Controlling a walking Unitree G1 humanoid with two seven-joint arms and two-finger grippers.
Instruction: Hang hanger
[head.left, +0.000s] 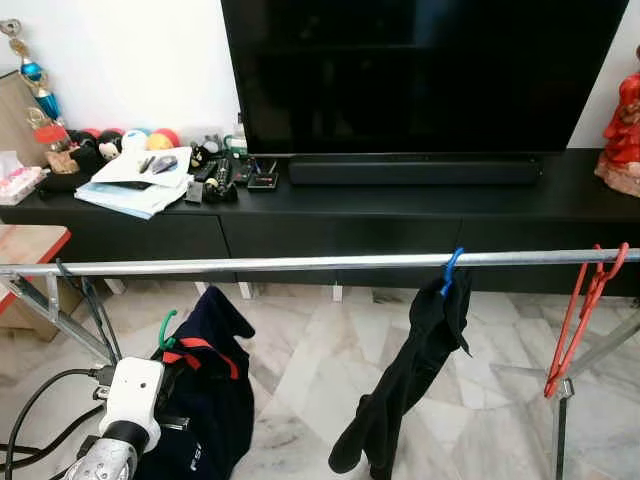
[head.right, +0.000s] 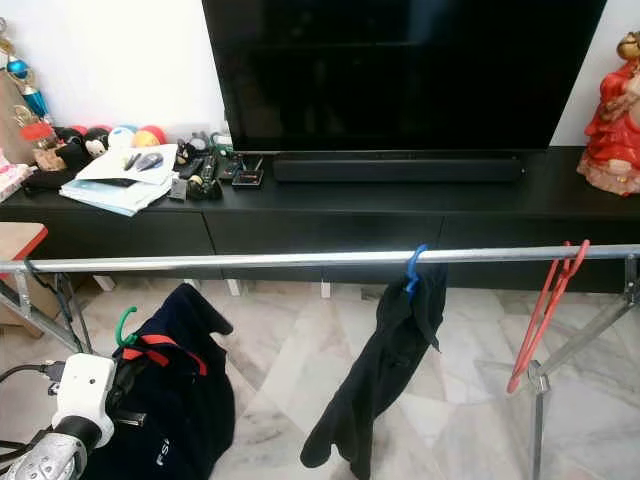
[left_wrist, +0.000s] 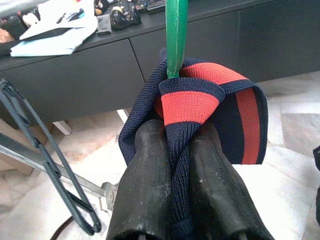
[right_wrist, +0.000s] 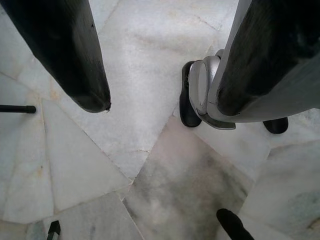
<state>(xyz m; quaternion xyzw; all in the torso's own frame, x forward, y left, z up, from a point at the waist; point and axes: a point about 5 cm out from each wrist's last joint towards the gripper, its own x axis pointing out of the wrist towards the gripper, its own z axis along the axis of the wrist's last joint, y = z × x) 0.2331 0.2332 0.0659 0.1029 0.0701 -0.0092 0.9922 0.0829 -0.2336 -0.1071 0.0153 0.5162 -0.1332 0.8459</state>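
Note:
A green hanger (head.left: 165, 328) carries a navy garment (head.left: 215, 400) with a red-striped collar (left_wrist: 192, 105). It sits low at the left, below the silver rail (head.left: 300, 264). My left gripper (left_wrist: 177, 150) is shut on the collar just under the green hook (left_wrist: 176, 35); the garment hides its fingers in the eye views. On the rail hang a blue hanger (head.left: 452, 268) with a black garment (head.left: 410, 380) and, near the right end, a bare red hanger (head.left: 580, 320). My right gripper (right_wrist: 160, 105) hangs open over the marble floor.
Behind the rail stands a long black TV cabinet (head.left: 400, 215) with a TV (head.left: 420, 70), papers and clutter (head.left: 140, 180), and a red figurine (head.left: 622, 130). The rack's folding legs (head.left: 70, 320) stand at the left, near a wooden table corner (head.left: 25, 245). My foot (right_wrist: 200, 100) is below the right gripper.

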